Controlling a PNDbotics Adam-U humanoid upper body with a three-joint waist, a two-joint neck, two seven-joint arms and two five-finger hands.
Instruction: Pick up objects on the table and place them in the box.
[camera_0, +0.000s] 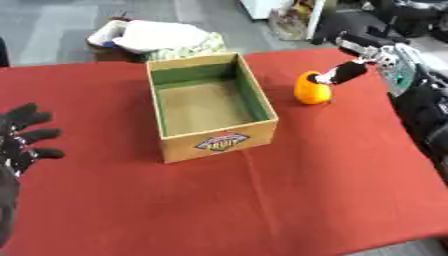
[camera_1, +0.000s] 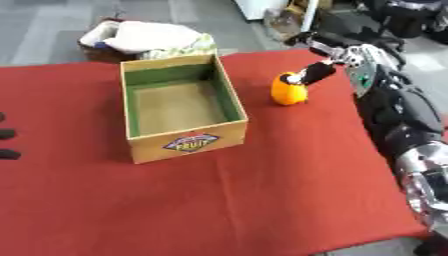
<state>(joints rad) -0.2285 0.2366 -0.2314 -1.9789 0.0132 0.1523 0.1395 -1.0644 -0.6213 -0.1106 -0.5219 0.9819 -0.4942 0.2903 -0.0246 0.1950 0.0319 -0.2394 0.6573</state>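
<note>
Red cloth covers the surface (camera_0: 262, 200) in front of you, with grey floor and a heap of white fabric (camera_0: 157, 36) beyond its far edge. At the left edge your left hand (camera_0: 24, 137) rests idle, fingers spread and straight, holding nothing. Near the middle stands the box (camera_0: 219, 142), open-topped, green-walled inside and apparently empty. Just to its right, apart from its wall, sits the orange object (camera_0: 311, 90), upright on the cloth. Your right hand (camera_0: 346, 72) reaches towards it from the far right, open, with only the thumb overlapping its upper side in view and the other fingers clear of it. Judging by this, settle the fingers lower round its body before lifting, since it looks rounded and may roll. Then raise it above the rim before moving left.
</note>
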